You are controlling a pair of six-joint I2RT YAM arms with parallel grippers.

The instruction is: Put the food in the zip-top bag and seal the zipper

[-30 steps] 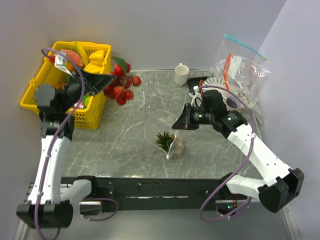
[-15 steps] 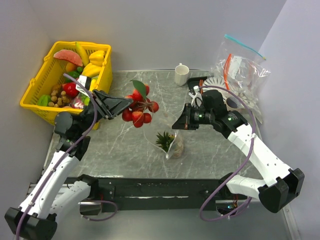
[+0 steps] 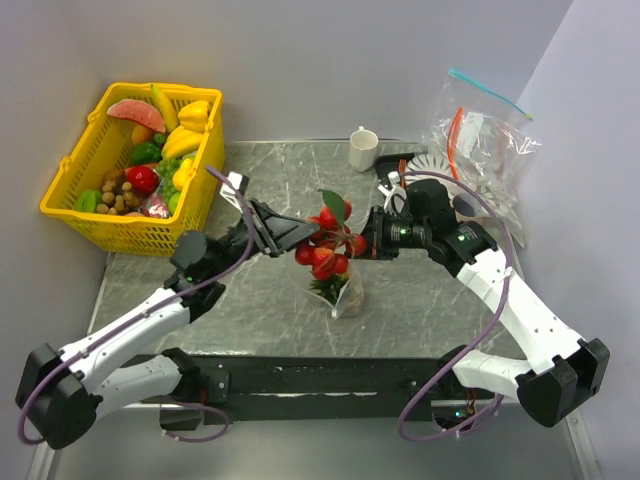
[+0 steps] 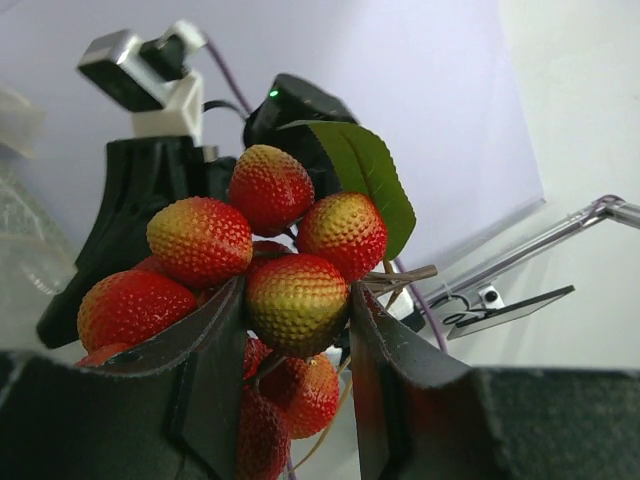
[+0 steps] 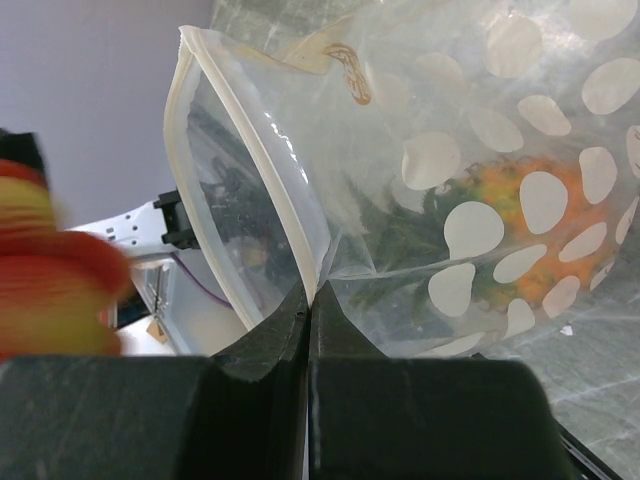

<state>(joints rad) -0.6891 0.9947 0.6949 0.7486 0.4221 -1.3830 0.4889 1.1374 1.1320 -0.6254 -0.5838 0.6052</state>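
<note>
Your left gripper [image 4: 297, 300] was clamped on the strawberries [image 4: 200, 240], up in the air above the zip-top bag [image 5: 480, 130] mouth. Your right gripper [image 5: 308, 298] was pinched closed on the zipper [image 5: 186, 45] edge, with the mouth gaping open. The pineapple [image 5: 520, 195] lay inside the bag. The yellow basket [image 3: 120, 232] at the worktop [image 3: 420, 300]'s far-left corner held bananas [image 3: 195, 115], a watermelon slice [image 3: 135, 108] and a green pepper [image 3: 145, 153].

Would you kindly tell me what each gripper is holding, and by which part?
Left gripper: the strawberry cluster, clamped around its middle berries. Right gripper: the dotted bag, pinched at its zipper strip.
</note>
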